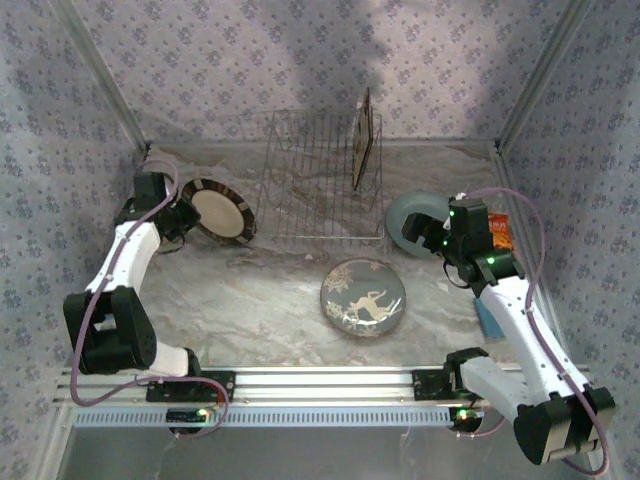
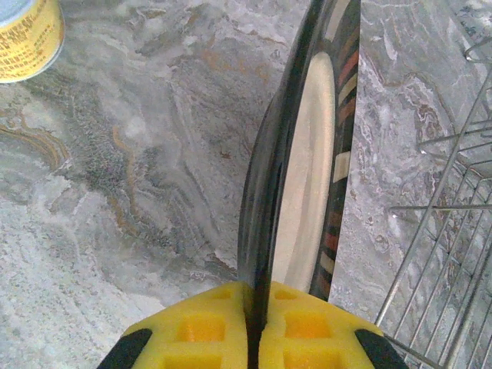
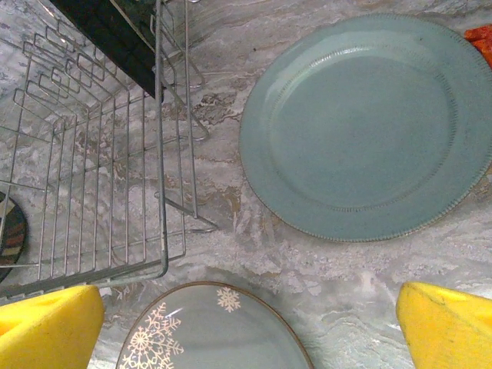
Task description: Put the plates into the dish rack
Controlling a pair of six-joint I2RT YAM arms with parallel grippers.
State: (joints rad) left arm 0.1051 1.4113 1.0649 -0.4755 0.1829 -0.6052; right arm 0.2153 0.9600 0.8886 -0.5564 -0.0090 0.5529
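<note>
My left gripper (image 1: 185, 216) is shut on the rim of the round brown-rimmed plate (image 1: 218, 210), which it holds tilted up just left of the dish rack (image 1: 320, 190). In the left wrist view the plate (image 2: 304, 177) stands edge-on between the yellow pads (image 2: 192, 330). A square patterned plate (image 1: 363, 140) stands upright in the rack's right side. The deer plate (image 1: 363, 297) lies flat in front of the rack. The pale blue plate (image 3: 369, 127) lies flat right of the rack. Above it hovers my right gripper (image 1: 440, 235), open and holding nothing.
A yellow cup (image 2: 27, 34) stands on the marble table to the plate's left. An orange packet (image 1: 498, 232) lies by the blue plate's right edge. Patterned walls close in the table on three sides. The rack's wires (image 3: 92, 154) are close to my right gripper's left finger (image 3: 46, 330).
</note>
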